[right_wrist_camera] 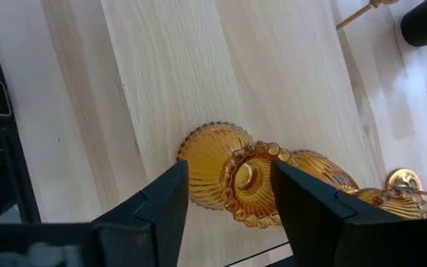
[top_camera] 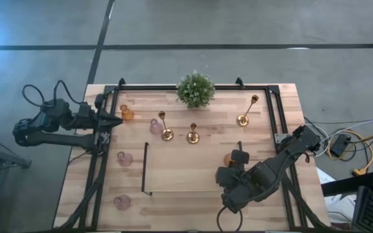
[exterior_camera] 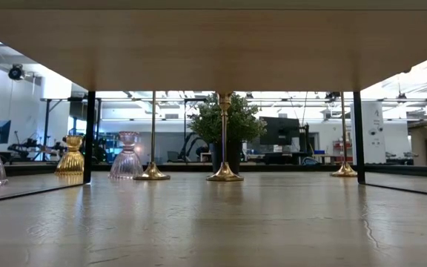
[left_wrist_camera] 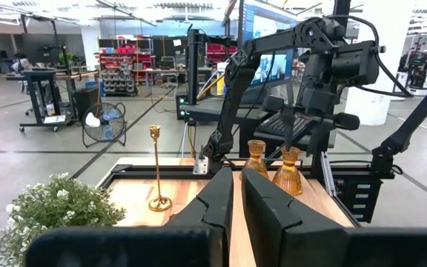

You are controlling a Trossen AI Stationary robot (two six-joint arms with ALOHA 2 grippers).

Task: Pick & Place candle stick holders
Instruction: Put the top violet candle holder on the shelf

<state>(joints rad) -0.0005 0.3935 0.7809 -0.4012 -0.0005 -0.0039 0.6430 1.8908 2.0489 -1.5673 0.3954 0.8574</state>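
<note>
Right end effector (right_wrist_camera: 228, 204) spread above an amber cup on the worktop (top_camera: 193, 175).
Largest to smallest: the potted plant (top_camera: 195, 89) lies well beyond the right end effector; three gold candlesticks (top_camera: 192, 134) stand between it and the plant; directly beneath its parted fingers (right_wrist_camera: 161, 208) stands an amber cup (right_wrist_camera: 247, 182), a second amber cup (right_wrist_camera: 321, 169) just beside. The left end effector (top_camera: 114, 120), pressed together and empty, waits near another amber cup (top_camera: 127, 114).
</note>
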